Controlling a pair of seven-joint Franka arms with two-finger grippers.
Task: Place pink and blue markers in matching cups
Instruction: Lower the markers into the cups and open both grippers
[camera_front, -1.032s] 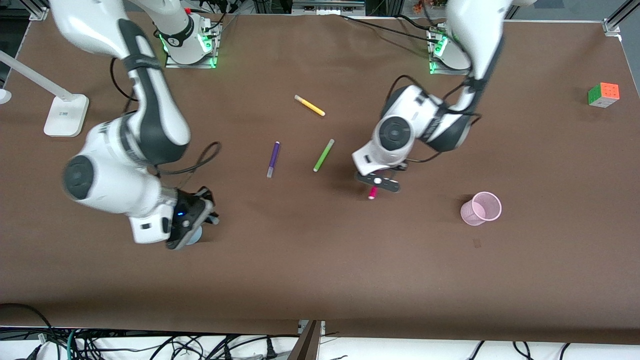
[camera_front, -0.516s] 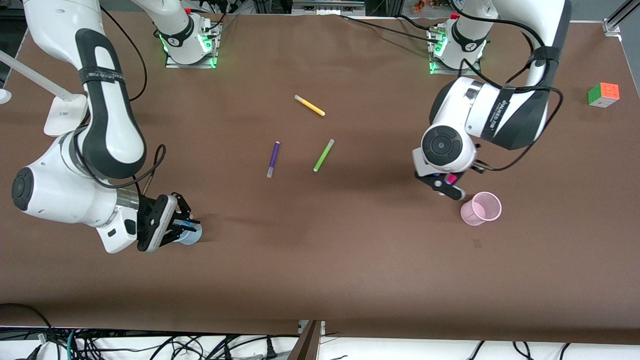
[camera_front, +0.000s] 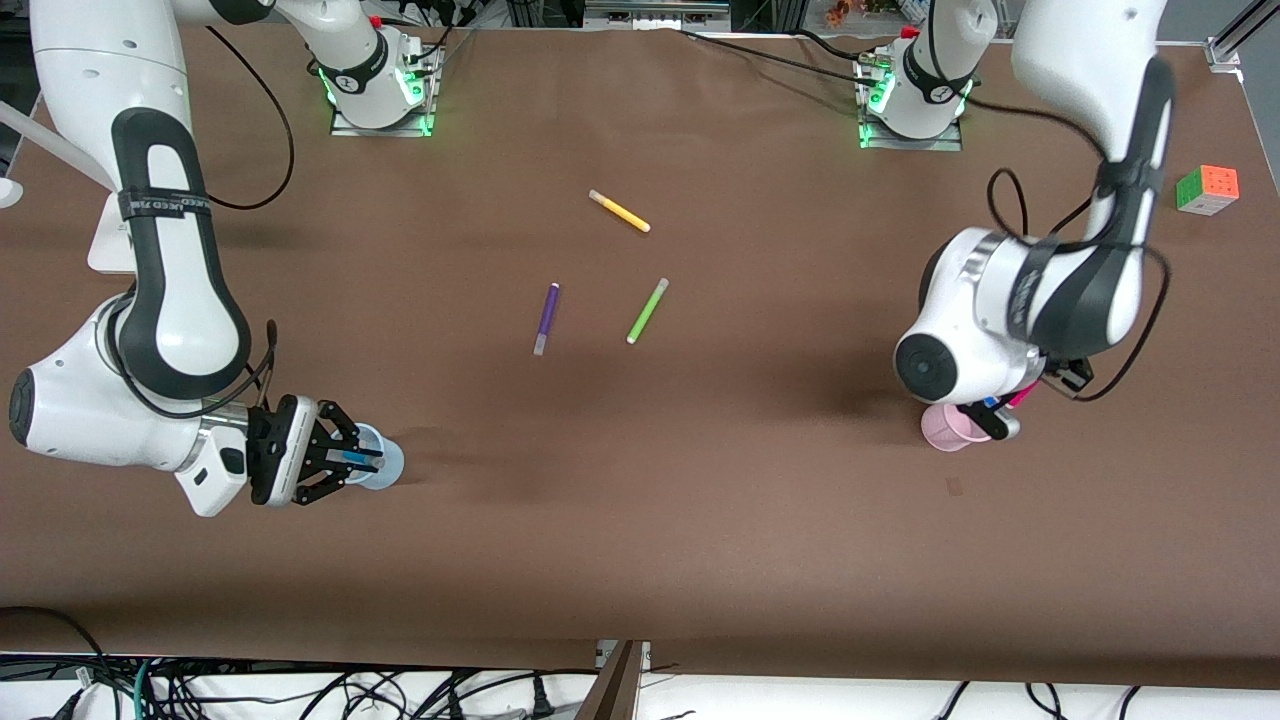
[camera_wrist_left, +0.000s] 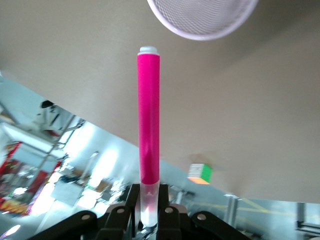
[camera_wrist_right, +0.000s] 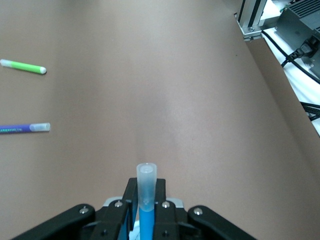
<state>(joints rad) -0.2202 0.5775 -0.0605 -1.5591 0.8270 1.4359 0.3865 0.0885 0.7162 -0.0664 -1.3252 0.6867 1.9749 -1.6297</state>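
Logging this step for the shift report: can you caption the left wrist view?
Left gripper clamps the pink marker by its pale cap, aimed toward the pink cup.

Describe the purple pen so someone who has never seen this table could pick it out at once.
Look at the middle of the brown table, where three pens lie loose, untouched by either arm. The purple pen is the one nearest the right arm's end, lying beside the lime-green pen and nearer the front camera than the yellow pen. Its dark violet barrel and pale greyish cap set it apart.
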